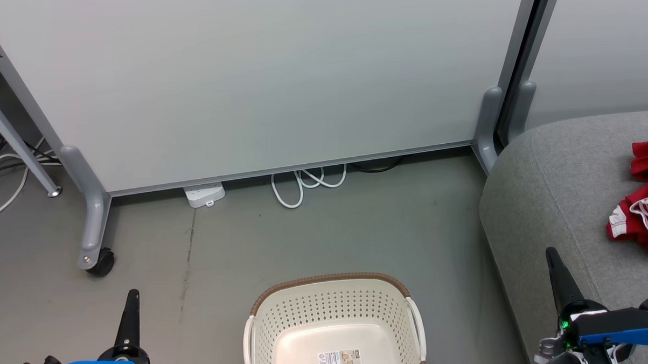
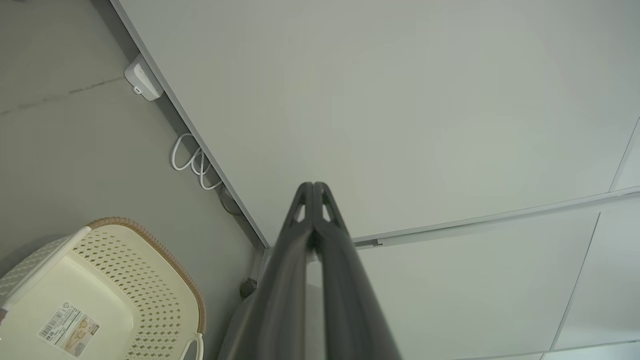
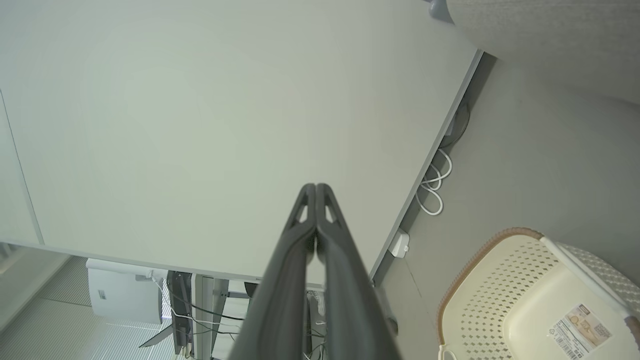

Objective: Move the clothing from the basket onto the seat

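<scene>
Both my left pincer [image 1: 131,299] and right pincer [image 1: 554,260] press together, empty. Brushing the seat [image 1: 551,195] could drag clothing [image 1: 642,229] off.

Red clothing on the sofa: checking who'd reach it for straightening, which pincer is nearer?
Right. The right pincer is at the front edge of the sofa, close beside the clothing; the left pincer is far off over the floor, on the other side of the basket.

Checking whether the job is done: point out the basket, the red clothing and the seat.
basket [image 1: 333,278]: head view, brown far rim.
clothing [image 1: 647,243]: head view, lower red fabric.
seat [image 1: 550,185]: head view, bare grey cushion top.
</scene>
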### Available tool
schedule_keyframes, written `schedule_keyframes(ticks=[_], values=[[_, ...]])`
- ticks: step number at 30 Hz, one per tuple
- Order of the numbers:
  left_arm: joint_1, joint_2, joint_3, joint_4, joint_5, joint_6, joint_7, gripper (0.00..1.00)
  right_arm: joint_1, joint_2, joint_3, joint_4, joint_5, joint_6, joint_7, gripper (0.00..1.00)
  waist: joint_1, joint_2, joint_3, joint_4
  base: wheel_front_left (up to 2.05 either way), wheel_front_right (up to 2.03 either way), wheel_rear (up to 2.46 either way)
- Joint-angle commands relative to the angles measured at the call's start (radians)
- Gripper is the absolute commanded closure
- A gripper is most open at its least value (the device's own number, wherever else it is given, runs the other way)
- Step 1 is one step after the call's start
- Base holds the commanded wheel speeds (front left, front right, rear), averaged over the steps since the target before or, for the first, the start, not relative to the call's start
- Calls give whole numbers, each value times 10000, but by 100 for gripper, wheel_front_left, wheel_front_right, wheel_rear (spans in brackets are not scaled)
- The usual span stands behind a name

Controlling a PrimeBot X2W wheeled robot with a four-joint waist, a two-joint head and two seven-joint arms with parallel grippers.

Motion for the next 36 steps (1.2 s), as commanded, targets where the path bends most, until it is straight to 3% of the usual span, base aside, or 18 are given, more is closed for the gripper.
schedule_keyframes(ticks=[1,36], values=[[-198,39,79,-104,-174,-59,57,100,-217,-43,-33,-11,253,1,40,100,0,-1,3,-5,0,0,0],[-320,-51,594,-487,-2471,-70,728,100,-555,-51,-67,307,3085,0,305,100,0,-1,76,-156,0,0,0]])
